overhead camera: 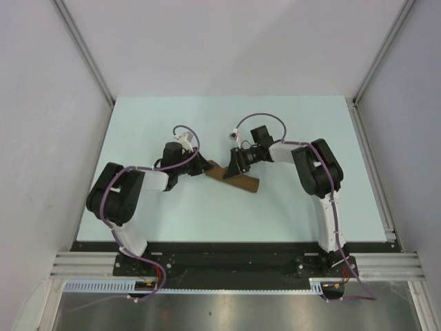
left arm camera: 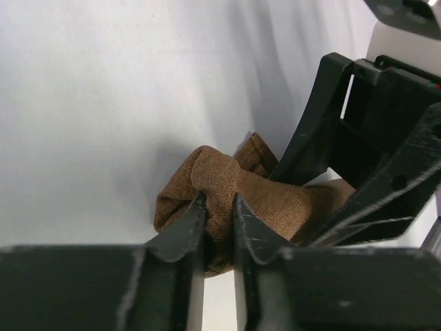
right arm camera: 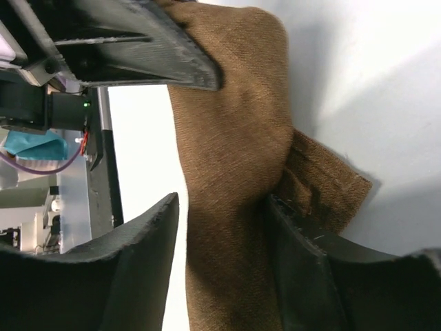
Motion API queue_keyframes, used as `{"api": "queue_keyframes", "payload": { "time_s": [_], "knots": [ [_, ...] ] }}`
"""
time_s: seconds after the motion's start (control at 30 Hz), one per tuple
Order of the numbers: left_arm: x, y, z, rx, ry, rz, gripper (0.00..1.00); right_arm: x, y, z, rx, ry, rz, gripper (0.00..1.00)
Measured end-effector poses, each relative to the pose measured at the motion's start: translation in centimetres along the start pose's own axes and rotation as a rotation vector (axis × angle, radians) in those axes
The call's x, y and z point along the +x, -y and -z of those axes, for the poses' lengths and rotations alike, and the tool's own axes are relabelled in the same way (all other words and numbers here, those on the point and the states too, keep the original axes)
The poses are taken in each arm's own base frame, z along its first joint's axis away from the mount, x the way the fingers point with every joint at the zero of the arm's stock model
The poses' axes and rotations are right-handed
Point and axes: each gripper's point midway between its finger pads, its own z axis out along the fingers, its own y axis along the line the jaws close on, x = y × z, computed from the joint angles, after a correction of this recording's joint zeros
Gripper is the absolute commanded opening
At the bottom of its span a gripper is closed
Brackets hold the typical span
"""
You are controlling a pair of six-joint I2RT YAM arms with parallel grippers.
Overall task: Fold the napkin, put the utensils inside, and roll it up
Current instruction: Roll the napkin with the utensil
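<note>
Two pincers met over the napkin, which lay as a bunched brown roll on the worktop, so the step in hand looked like the rolling, late in the task. The left pincer was clenched on a fold of the cloth, its tips nearly together with fabric squeezed between them. The right pincer straddled the roll just beyond the left one's tips, jaws well apart with cloth filling the gap; whether it pressed or merely bracketed the roll I could not tell. A loose hemmed corner stuck out past its far finger. The fork was nowhere in view; likely it sat inside the roll, though nothing showed that. No container was present, and the napkin, the only wrapper, hid its contents. The next move, as I judged, called for turning the roll over that free corner without letting it spring open.
</note>
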Motion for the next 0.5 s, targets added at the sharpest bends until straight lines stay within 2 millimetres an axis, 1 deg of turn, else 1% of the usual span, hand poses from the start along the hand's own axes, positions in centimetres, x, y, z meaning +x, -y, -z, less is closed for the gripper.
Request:
{"api": "queue_keyframes", "payload": {
  "time_s": [0.1, 0.13, 0.17, 0.23, 0.33, 0.5],
  "knots": [
    [0.1, -0.1, -0.4, -0.001, -0.007, 0.002, 0.05, -0.1, -0.3, 0.1, 0.001, 0.002, -0.006, 0.64],
    [0.0, -0.1, -0.5, -0.001, -0.009, 0.002, 0.04, -0.2, -0.4, 0.2, 0.006, 0.003, -0.006, 0.65],
    [0.0, -0.1, -0.6, -0.003, -0.012, 0.004, 0.04, -0.2, -0.4, 0.3, 0.018, 0.003, -0.01, 0.71],
    [-0.1, -0.1, -0.9, -0.005, -0.018, 0.006, 0.04, -0.3, -0.6, 0.6, 0.055, 0.004, -0.022, 0.72],
    [-0.2, -0.2, -1.4, -0.009, -0.033, 0.012, 0.03, -0.3, -0.5, 1.5, 0.158, 0.015, -0.024, 0.73],
    [-0.4, -0.4, -2.2, -0.026, -0.061, 0.027, 0.03, -0.2, -0.4, 3.9, 0.385, 0.064, 0.035, 0.74]
  ]
}}
